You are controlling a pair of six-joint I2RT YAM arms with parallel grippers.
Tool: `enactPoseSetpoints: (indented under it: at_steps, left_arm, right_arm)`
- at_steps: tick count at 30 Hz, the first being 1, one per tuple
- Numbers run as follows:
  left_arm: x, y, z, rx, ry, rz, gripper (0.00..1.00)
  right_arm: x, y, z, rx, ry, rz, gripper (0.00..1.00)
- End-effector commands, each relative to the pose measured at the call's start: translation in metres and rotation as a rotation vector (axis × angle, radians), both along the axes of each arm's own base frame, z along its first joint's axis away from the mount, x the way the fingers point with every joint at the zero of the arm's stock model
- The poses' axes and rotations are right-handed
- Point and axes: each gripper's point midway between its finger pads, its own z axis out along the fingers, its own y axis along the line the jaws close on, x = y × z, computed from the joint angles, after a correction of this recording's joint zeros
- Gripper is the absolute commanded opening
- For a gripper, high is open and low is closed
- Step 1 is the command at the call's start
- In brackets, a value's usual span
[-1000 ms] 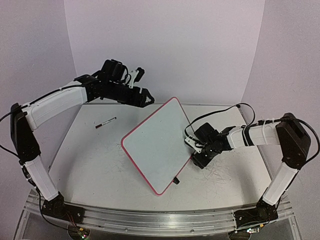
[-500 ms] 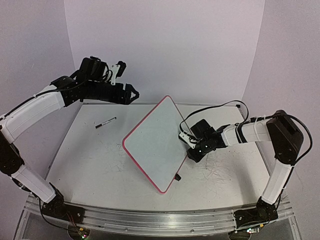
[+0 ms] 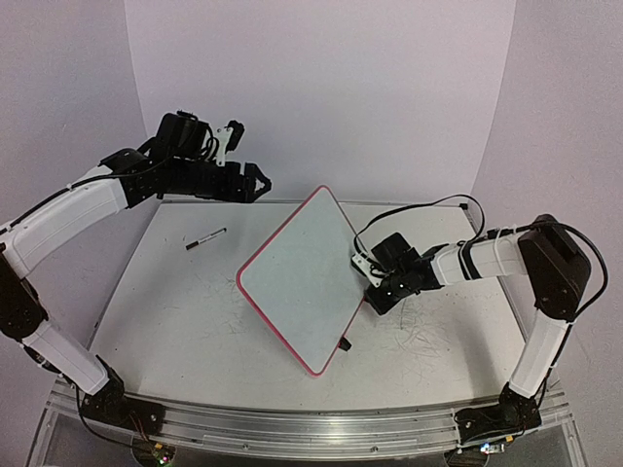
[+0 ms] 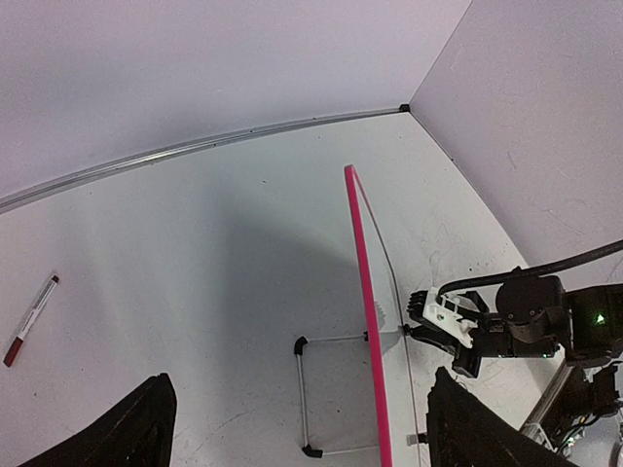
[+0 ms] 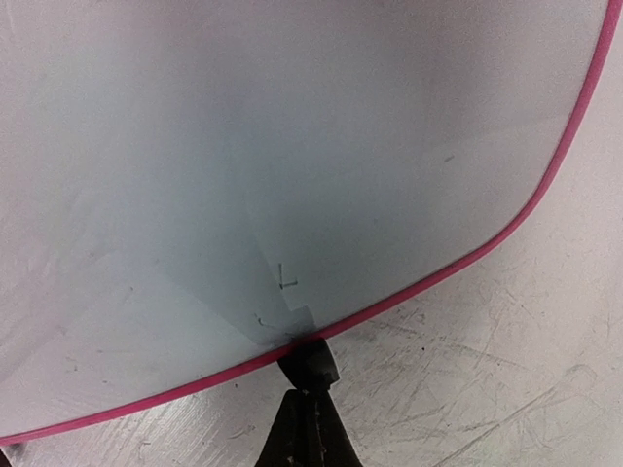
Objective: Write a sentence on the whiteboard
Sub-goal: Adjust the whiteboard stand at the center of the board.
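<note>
**Claw's shut, still nothing written**

So the right claw [image 3: 370, 290] is pinched fully shut. From its own camera the tips meet right at the pink rim of the whiteboard [image 3: 302, 277], next to a little black nub on the frame. Looks to me like it's only pushing against the board's right edge. A second ago that claw was already at the rim. Since then it's nudged in a little, and the board has swung a touch, with its far corner shifting left.

The board sits mid-worktop, tipped up on a wire stand [image 4: 301, 399] and turned like a diamond. The face is blank apart from a tiny speck near the claw tips, so the sentence isn't started.

Further out, the marker [image 3: 206, 238] lies on the worktop [image 3: 165, 311], off to the far left of the board and well apart from it, with nothing touching it. The left claw [image 3: 258, 183] hangs above the far-left side, spread wide and holding nothing. It has backed away leftwards from the board's far corner.

My read is that the board's steadied now, so the marker needs picking up next, and the left claw is the free one.
</note>
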Motion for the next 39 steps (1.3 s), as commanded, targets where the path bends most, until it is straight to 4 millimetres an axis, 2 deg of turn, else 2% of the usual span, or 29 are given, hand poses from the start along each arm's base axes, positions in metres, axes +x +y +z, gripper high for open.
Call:
enactPoseSetpoints:
  at_steps: [1,5,11,14,18,20,22,25,27,31,34,39]
  left_arm:
    - [0.002,-0.007,0.008,-0.047,0.014,-0.013,0.9]
    - [0.0,-0.006,0.0,-0.051,0.039,-0.008,0.9]
    - [-0.003,0.0,-0.014,-0.042,0.071,0.021,0.91]
    - [-0.008,0.003,-0.021,-0.047,0.094,0.026,0.91]
    - [-0.015,0.01,-0.023,-0.06,0.107,0.048,0.91]
    - [-0.019,0.012,-0.026,-0.068,0.119,0.048,0.91]
    - [-0.022,0.011,-0.03,-0.079,0.135,0.045,0.9]
    - [-0.03,0.009,-0.03,-0.122,0.144,0.025,0.88]
    - [-0.036,0.009,-0.032,-0.153,0.15,0.014,0.88]
    - [-0.047,0.01,-0.036,-0.172,0.164,-0.004,0.88]
    - [-0.054,0.012,-0.037,-0.182,0.171,-0.005,0.88]
    - [-0.058,0.016,-0.034,-0.186,0.157,-0.006,0.88]
  right_arm:
    - [-0.012,0.031,0.005,0.157,0.03,-0.026,0.0]
    - [-0.023,0.049,0.011,0.28,0.097,-0.124,0.03]
    - [-0.057,0.067,0.01,0.324,0.147,-0.185,0.21]
    - [-0.068,0.056,0.016,0.325,0.144,-0.232,0.31]
    - [-0.081,0.021,0.027,0.27,0.107,-0.28,0.46]
    - [-0.091,0.02,0.037,0.293,0.128,-0.244,0.52]
    - [-0.107,0.029,0.04,0.325,0.179,-0.17,0.55]
    - [-0.145,0.064,0.049,0.353,0.161,0.037,0.66]
    - [-0.157,0.077,0.048,0.338,0.12,0.121,0.69]
    - [-0.149,0.082,0.028,0.247,0.077,0.13,0.69]
    - [-0.141,0.08,0.012,0.169,0.063,0.106,0.62]
    - [-0.138,0.077,-0.004,0.132,0.048,0.086,0.59]
